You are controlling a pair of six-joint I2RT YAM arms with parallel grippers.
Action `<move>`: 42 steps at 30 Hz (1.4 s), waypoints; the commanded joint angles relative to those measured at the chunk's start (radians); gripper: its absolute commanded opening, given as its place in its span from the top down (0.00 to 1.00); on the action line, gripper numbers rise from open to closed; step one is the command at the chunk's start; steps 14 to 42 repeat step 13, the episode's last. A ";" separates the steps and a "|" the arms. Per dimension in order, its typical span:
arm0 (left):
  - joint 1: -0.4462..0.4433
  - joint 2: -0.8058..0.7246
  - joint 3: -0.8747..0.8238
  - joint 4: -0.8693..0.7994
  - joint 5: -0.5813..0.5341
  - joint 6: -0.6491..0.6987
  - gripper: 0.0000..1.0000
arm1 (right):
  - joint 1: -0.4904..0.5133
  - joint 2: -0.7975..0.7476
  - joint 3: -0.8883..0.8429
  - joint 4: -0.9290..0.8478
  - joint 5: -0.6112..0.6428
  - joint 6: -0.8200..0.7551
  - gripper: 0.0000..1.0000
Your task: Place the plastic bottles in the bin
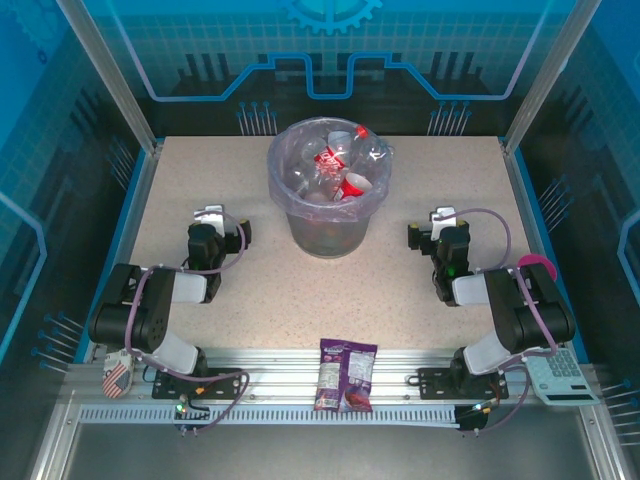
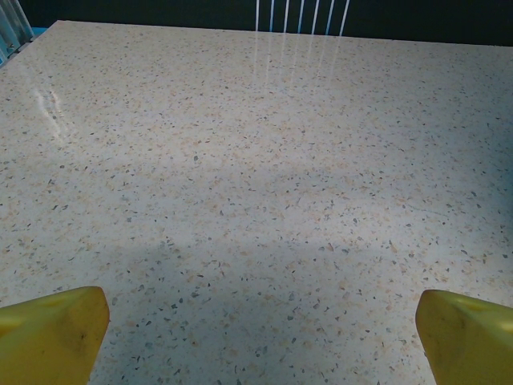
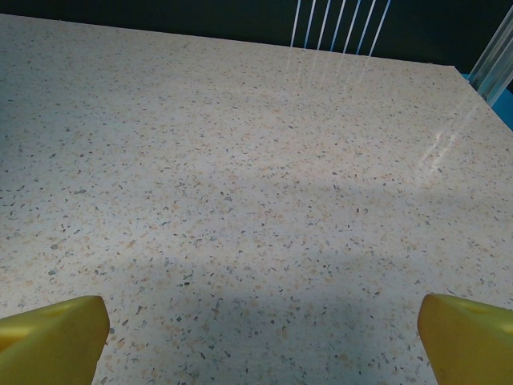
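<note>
Looks done: bottles (image 1: 343, 168) piled in bin (image 1: 322, 236), upper centre. Spread wide and empty mid-frame: left gripper (image 1: 212, 214), right gripper (image 1: 441, 217). Calls for nothing further, probably.

The right pincer (image 3: 260, 343) stands wide apart above the near part of the speckled beige table (image 3: 240, 160), its two yellow fingertips (image 3: 52, 341) separated by bare surface. A soft shadow (image 3: 264, 321) lies over the table's near part. Beyond the table's far edge, thin white rods (image 3: 337, 24) rise against a dark backdrop, and a metal post (image 3: 493, 52) stands at its far right corner.
</note>
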 commanded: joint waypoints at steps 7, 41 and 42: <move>0.010 0.004 -0.005 0.045 0.020 0.019 0.01 | -0.030 0.004 0.015 0.027 -0.038 0.004 0.00; 0.010 0.004 -0.005 0.045 0.019 0.020 0.01 | -0.030 0.003 0.011 0.035 -0.037 0.004 0.00; 0.010 0.004 -0.005 0.045 0.019 0.020 0.01 | -0.030 0.003 0.011 0.035 -0.037 0.004 0.00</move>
